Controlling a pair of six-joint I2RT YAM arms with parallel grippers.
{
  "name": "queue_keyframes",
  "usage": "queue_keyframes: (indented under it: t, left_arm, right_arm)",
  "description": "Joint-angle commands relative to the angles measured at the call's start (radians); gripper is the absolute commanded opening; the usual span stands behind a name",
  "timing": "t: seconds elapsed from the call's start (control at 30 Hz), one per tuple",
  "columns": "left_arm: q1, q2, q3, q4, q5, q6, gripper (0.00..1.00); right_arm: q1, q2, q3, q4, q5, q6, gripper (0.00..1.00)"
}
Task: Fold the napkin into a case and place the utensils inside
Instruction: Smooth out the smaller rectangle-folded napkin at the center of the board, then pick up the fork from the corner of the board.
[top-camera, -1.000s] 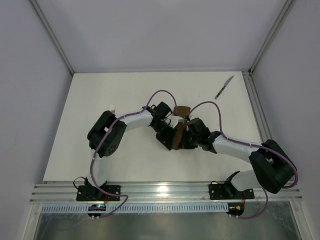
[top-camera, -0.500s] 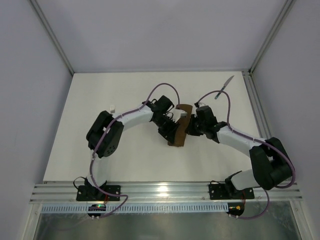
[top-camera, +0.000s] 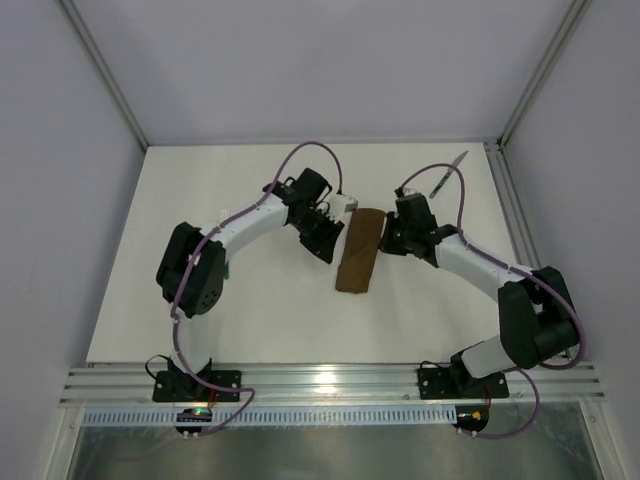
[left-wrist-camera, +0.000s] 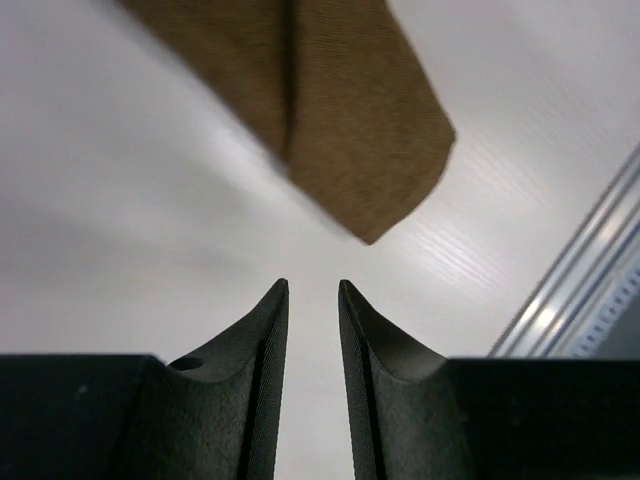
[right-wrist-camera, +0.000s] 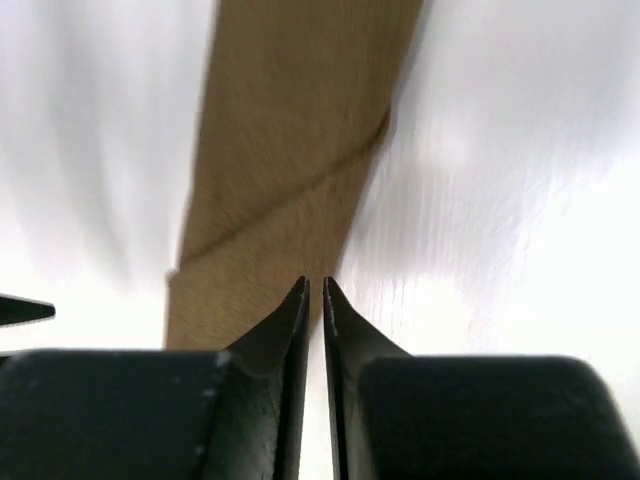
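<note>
The napkin lies flat on the table as a narrow dark brown case (top-camera: 359, 251), slightly tilted. It also shows in the left wrist view (left-wrist-camera: 350, 130) and, with a diagonal fold line, in the right wrist view (right-wrist-camera: 290, 150). My left gripper (top-camera: 328, 248) (left-wrist-camera: 313, 285) is left of the case, clear of it, jaws a narrow gap apart and empty. My right gripper (top-camera: 388, 243) (right-wrist-camera: 315, 282) is at the case's right edge, jaws almost together, holding nothing. The knife (top-camera: 447, 177) lies far right, partly behind a cable. The fork is partly hidden.
A metal rail (top-camera: 330, 380) runs along the table's near edge and shows in the left wrist view (left-wrist-camera: 585, 290). A frame post (top-camera: 505, 190) borders the table on the right. Purple cables arch over both arms.
Both grippers have let go of the brown cloth and drawn back, both toward the far side. The case now lies flat. The left arm now covers only the fork's middle.
</note>
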Motion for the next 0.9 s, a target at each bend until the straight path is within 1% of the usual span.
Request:
queue_keyframes:
  t: [0.0,0.03,0.07,0.1,0.13,0.17,0.2,0.27,0.3,0.33,0.37,0.4,0.47,0.5,0.53,0.57,0.63,0.73,0.87]
  left_arm:
    - [0.114,-0.147,0.094,-0.055,-0.238,0.071,0.29]
    - [0.141,-0.162,0.105,-0.063,-0.28,0.077,0.29]
    - [0.164,-0.194,0.124,-0.075,-0.374,0.086,0.3]
    - [0.215,-0.213,0.132,-0.08,-0.424,0.098,0.32]
    - [0.24,-0.233,0.137,-0.077,-0.482,0.114,0.34]
    - [0.263,-0.269,0.143,-0.074,-0.586,0.121,0.38]
    - [0.302,-0.285,0.145,-0.071,-0.637,0.122,0.42]
    - [0.339,-0.322,0.145,-0.083,-0.683,0.099,0.58]
    - [0.381,-0.331,0.132,-0.1,-0.682,0.086,0.63]
    - [0.404,-0.339,0.122,-0.115,-0.694,0.048,0.66]
    - [0.421,-0.345,0.106,-0.13,-0.703,0.022,0.73]
    - [0.451,-0.357,0.053,-0.146,-0.723,0.004,0.75]
    - [0.468,-0.368,-0.009,-0.146,-0.733,-0.051,0.75]
    - [0.476,-0.374,-0.041,-0.141,-0.72,-0.075,0.75]
    - [0.476,-0.386,-0.105,-0.126,-0.685,-0.091,0.75]
    - [0.476,-0.386,-0.134,-0.112,-0.69,-0.125,0.75]
    - [0.476,-0.368,-0.177,-0.071,-0.72,-0.147,0.75]
    - [0.476,-0.307,-0.208,-0.051,-0.742,-0.173,0.71]
    - [0.478,-0.23,-0.216,-0.013,-0.716,-0.205,0.67]
  right_arm:
    - [-0.051,-0.104,0.214,-0.098,0.173,-0.078,0.18]
    - [-0.066,-0.11,0.245,-0.147,0.201,-0.101,0.26]
    - [-0.089,-0.115,0.274,-0.166,0.224,-0.113,0.33]
    - [-0.097,-0.119,0.316,-0.189,0.246,-0.123,0.41]
    - [-0.105,-0.133,0.328,-0.195,0.269,-0.146,0.5]
    - [-0.117,-0.138,0.353,-0.2,0.276,-0.153,0.65]
    - [-0.122,-0.141,0.366,-0.208,0.28,-0.159,0.67]
    - [-0.126,-0.153,0.385,-0.238,0.29,-0.175,0.68]
    - [-0.126,-0.159,0.386,-0.249,0.287,-0.173,0.68]
    - [-0.126,-0.168,0.379,-0.247,0.281,-0.172,0.68]
    - [-0.126,-0.19,0.367,-0.244,0.266,-0.16,0.68]
    - [-0.126,-0.205,0.333,-0.232,0.255,-0.15,0.68]
    - [-0.126,-0.246,0.273,-0.217,0.228,-0.123,0.68]
    - [-0.126,-0.26,0.25,-0.196,0.212,-0.115,0.69]
    - [-0.125,-0.271,0.232,-0.186,0.189,-0.109,0.69]
    - [-0.125,-0.277,0.201,-0.182,0.153,-0.1,0.68]
    - [-0.125,-0.288,0.176,-0.182,0.129,-0.091,0.68]
    - [-0.125,-0.303,0.126,-0.174,0.112,-0.08,0.68]
    - [-0.125,-0.339,0.066,-0.168,0.108,-0.074,0.68]
